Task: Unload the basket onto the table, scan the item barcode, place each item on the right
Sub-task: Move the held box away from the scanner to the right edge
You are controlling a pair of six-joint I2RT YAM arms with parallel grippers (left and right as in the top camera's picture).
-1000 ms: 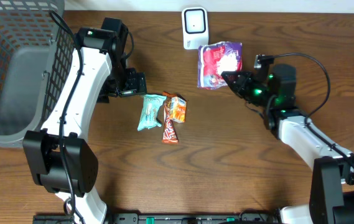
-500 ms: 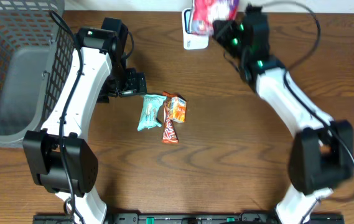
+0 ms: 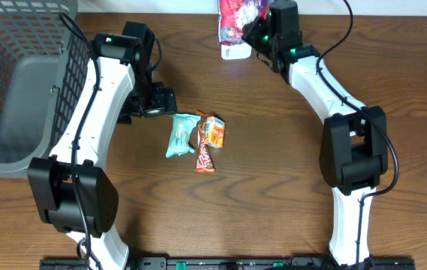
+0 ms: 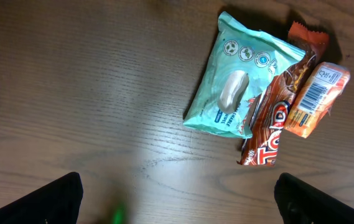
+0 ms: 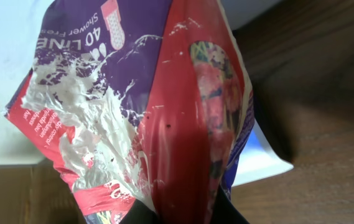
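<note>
1. Purple-and-red pouch (image 3: 237, 16), location: held at the far edge of the surface (image 3: 288, 187), directly over the white scanner (image 3: 232, 52). In the overhead view the scanner shows only as a strip at the near end of the pouch.
2. Pouch, long axis: in the right wrist view it runs straight away from the tool. The pinched end is at the bottom of the frame and the free end at the top. In the overhead view the pouch lies roughly front to back, and its far end is cut off by the frame edge.
3. Pouch, faces: a crumpled purple panel with white print and a red panel face the wrist camera. The print reads at a slant.
4. Right tool (image 3: 258, 34): pressed together on the near end of the pouch, pinching it.
5. Left tool (image 4: 177, 205): fingers spread wide, holding nothing, poised above bare wood.
6. Snack group: lies near the middle of the surface, just to the right of the left tool.
   - A teal packet (image 4: 239, 78) is on the left.
   - A brown candy bar (image 4: 270, 127) lies partly under the right edge of the teal packet.
   - An orange packet (image 4: 316, 99) rests against the bar, with its barcode label facing up.
7. Wire basket (image 3: 18, 75): stands at the left edge of the surface, well apart from the pouch.
</note>
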